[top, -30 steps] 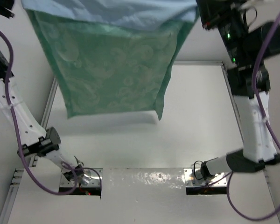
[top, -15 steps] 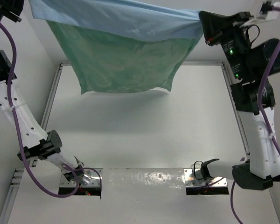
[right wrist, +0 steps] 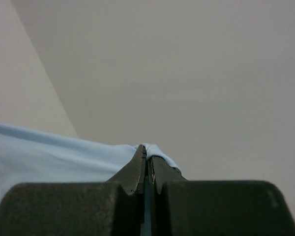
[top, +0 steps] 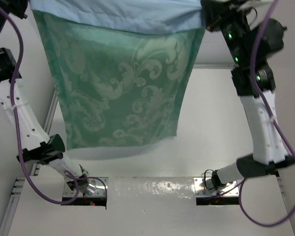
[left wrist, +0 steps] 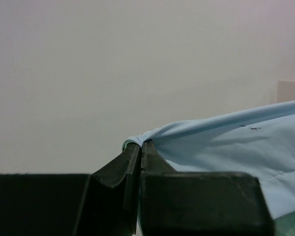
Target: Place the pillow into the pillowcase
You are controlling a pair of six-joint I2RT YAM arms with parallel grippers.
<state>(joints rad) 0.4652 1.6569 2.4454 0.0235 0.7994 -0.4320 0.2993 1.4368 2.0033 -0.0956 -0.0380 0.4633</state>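
Note:
The pillowcase hangs in the air between both arms, its sea-green leafy side toward the top camera and a light blue band along its upper edge. My left gripper is shut on the left top corner of the pillowcase. At the top right my right gripper is shut on the other corner, with light blue pillowcase cloth bunched over its tips. In the top view the left gripper is cut off by the frame's upper left corner and the right gripper sits at the cloth's right end. The pillow is out of view.
Below lies a white table with a metal frame rail along its left side. The arm bases stand on a shiny strip at the near edge. Purple cables loop beside both arms.
The hanging pillowcase has swung toward the camera and now spreads wider and lower in view than half a second ago. Both arms shifted slightly while keeping their grip.

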